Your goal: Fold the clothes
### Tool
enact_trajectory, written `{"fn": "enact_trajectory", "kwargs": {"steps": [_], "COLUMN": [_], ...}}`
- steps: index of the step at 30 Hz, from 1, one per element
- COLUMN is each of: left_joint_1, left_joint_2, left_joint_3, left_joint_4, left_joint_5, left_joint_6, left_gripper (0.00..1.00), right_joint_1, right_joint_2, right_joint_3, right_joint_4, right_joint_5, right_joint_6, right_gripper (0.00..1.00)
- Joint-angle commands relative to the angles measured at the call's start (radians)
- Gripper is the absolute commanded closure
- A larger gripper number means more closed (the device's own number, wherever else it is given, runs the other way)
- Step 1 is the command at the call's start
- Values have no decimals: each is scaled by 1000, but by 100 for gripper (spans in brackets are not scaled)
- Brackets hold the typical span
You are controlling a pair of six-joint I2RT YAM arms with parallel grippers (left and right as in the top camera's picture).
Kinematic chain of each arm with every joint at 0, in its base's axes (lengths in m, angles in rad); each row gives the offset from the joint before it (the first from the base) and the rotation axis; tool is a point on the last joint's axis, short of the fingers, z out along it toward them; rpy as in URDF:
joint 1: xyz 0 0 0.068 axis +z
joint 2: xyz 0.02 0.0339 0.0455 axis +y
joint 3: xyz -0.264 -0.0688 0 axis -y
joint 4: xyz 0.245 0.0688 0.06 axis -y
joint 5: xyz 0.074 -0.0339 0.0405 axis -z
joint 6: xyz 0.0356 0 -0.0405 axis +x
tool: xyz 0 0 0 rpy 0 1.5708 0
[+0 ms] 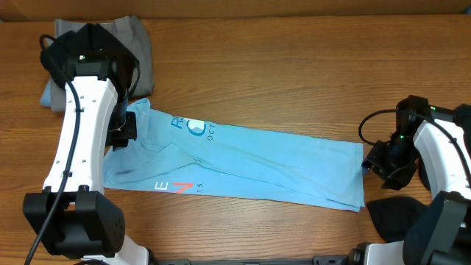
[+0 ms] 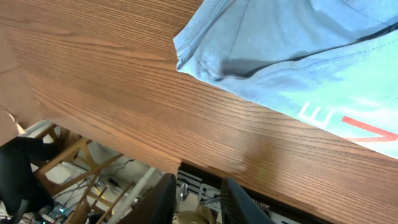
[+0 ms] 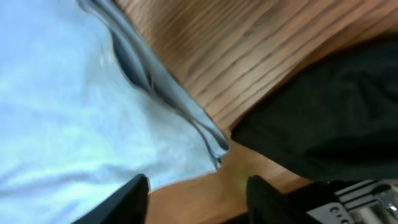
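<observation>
The sky-blue T-shirt (image 1: 257, 162) lies flat on the wooden worktop (image 1: 294, 66), folded lengthwise into a long band that runs from the left arm's side across the middle to the right arm's side. Its coral-red lettering (image 1: 176, 188) shows along the near edge towards the left end, and more print sits near the far edge just above it. A grey garment (image 1: 136, 44) is bunched at the far left corner, partly hidden behind the left arm. A black garment (image 1: 390, 213) lies at the near right, just beyond the shirt's right end and apart from it. The left claw (image 2: 199, 180) hangs over the shirt's left end and is released. Its two fingers (image 2: 165, 199) stand apart with nothing between them, and the wrist view shows the shirt's hemmed corner lying loose on the wood ahead. The right claw (image 3: 198, 180) sits at the shirt's right end, between that edge and the black garment, and is also released. Its fingers (image 3: 134, 199) are spread wide, and the layered blue hem lies just ahead of them, resting on the wood without being pinched.
</observation>
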Motion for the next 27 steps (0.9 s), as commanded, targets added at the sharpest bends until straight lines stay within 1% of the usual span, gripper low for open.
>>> {"fn": "enact_trajectory", "kwargs": {"steps": [1,4,6,12,16,18,20,22,23,26,27], "left_joint_1": [5,5,3,4,4,4,4,4,4,4,4], "left_joint_2": [-29,-29,-29,-29,-29,-29,-29,-29,-29,-29,-29], "left_joint_3": [-6,-6,-6,-8,-15,-27,-53,-98,-125,-219,-257], "left_joint_4": [2,34,66,96,117,139,162,210,244,423,507], "left_joint_5": [-20,-2,22,41,56,93,98,90,84,80,79], "left_joint_6": [-21,-21,-21,-22,-41,-40,-39,-39,-39,-14,6], "left_gripper": [72,72,71,67,67,66,66,63,60,60,60], "right_joint_1": [-3,-3,-1,-1,-1,-3,-3,-3,-3,-3,-3], "right_joint_2": [-28,-28,-28,-28,-28,-28,-28,-28,-27,-27,-27], "right_joint_3": [-3,-3,-3,-3,-4,-4,-4,-4,-4,-6,-7], "right_joint_4": [34,66,96,138,150,167,185,191,193,209,212], "right_joint_5": [26,-24,-105,-298,-315,-317,-317,-317,-316,-317,-317], "right_joint_6": [46,-8,-75,-196,-196,-186,-186,-187,-187,-187,-187], "right_gripper": [40,40,40,40,39,38,36,32,30,28,28]}}
